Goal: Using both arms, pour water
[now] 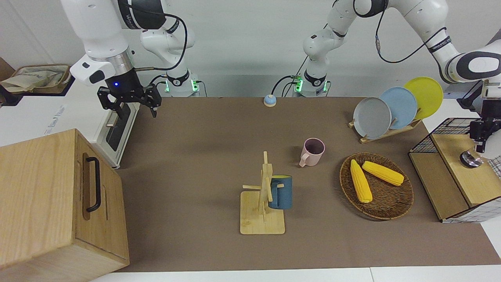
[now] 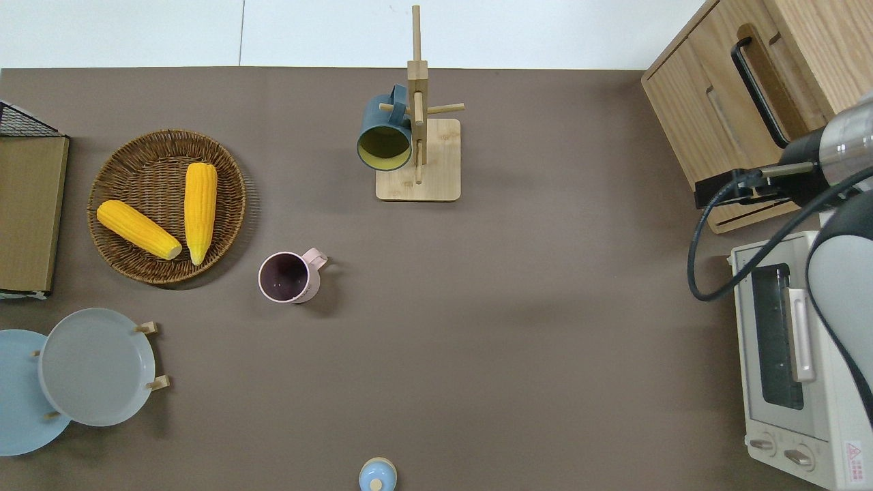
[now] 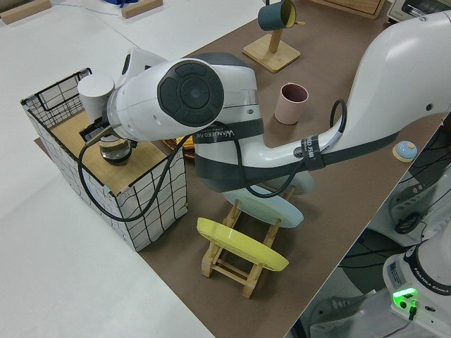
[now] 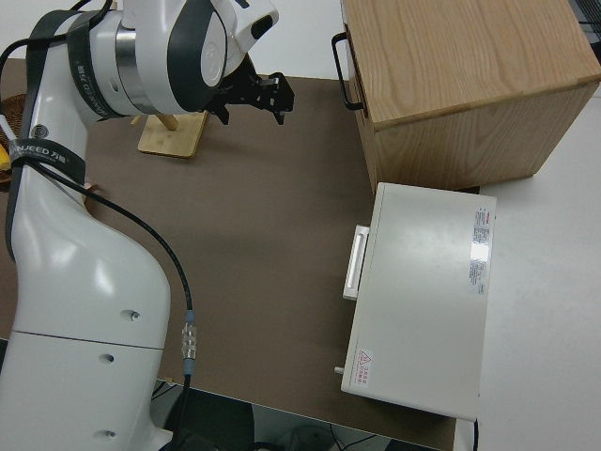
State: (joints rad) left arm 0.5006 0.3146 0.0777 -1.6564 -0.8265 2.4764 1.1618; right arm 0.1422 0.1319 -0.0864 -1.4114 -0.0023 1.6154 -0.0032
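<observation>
So far only the left arm is at anything that could pour. The right gripper hangs with its fingers spread wide and empty, at the right arm's end of the surface beside the toaster oven and wooden cabinet. The left gripper is down over the wire basket at the left arm's end, at a white container with a clear, shiny end above the wooden board there; whether its fingers are open or closed on it I cannot tell, since the wrist hides most of them. Both arms are glossy white with black cables looping off the joints. The pink mug stands upright with its mouth up, nearer to the robots than the corn basket, while the blue mug hangs on the wooden rack. No kettle or bottle shows plainly. The risks, as I judge them: the left arm could catch the wire rim or the plate rack as it lifts out, and a slack grip on the container could tip it. The right arm's reach toward a mug could knock the rack over.
</observation>
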